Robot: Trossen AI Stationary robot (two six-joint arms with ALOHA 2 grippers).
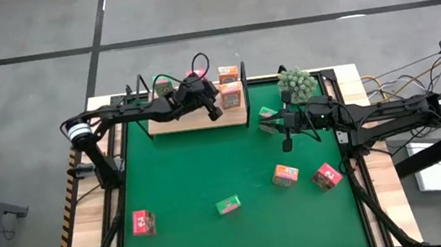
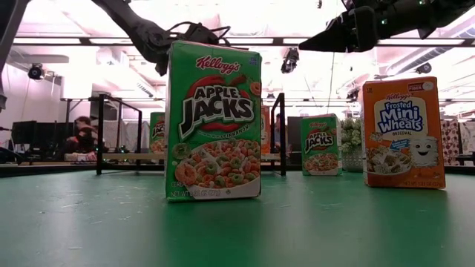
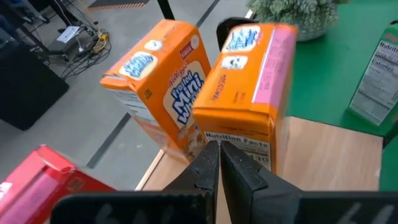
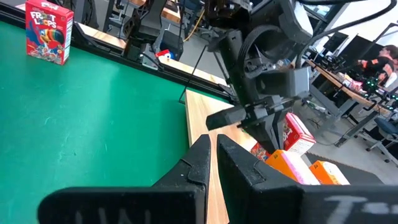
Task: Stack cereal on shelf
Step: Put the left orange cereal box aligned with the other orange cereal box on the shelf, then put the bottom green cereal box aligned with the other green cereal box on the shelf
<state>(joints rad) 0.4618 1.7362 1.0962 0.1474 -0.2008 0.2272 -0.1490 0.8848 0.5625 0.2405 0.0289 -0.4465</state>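
Cereal boxes (image 1: 286,174) — light, stiff card, easily toppled or crushed; grip across narrow sides. Left gripper (image 3: 219,163) and right gripper (image 4: 211,155) — fingers together, empty.

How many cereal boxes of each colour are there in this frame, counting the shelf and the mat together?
Green cereal boxes: 3
Pink-red cereal boxes: 3
Orange cereal boxes: 3
Total: 9

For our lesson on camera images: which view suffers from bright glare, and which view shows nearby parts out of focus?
Low view: ceiling lights glare white behind the green Apple Jacks box. Left wrist view: the left gripper and a red box at the frame's edge look soft.
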